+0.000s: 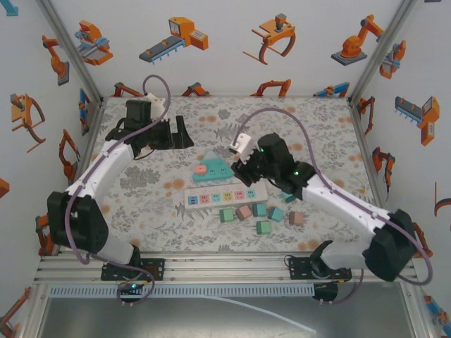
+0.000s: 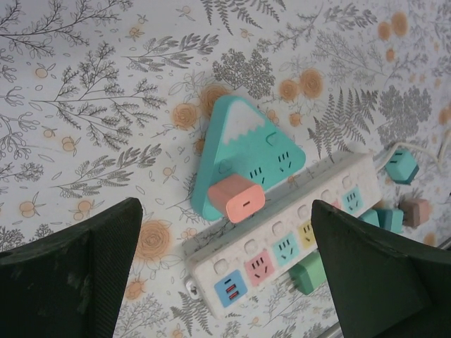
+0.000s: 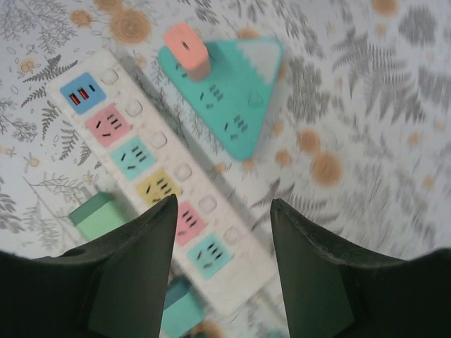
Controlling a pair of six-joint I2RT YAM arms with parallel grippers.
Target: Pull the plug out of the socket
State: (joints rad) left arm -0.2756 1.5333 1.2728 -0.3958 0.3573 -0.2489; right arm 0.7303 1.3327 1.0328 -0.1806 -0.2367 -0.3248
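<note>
The left tool (image 2: 225,205) and right tool (image 3: 224,204) both stand with fingers apart. The salmon cube plug (image 3: 187,49) sits ahead-left of the right tool, seated in the teal triangular plastic socket (image 3: 232,98). Risk: the unheld socket may lift with the plug, or fingers may snag the white power strip (image 3: 151,141) beneath

Power strip (image 1: 224,196) (white), loose plugs (image 1: 263,227)

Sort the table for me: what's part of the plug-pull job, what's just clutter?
Job:
- salmon plug, seated in a socket
- teal triangular socket holding it

Lying about:
- white power strip, nothing plugged in
- loose plugs scattered beside the strip
</note>
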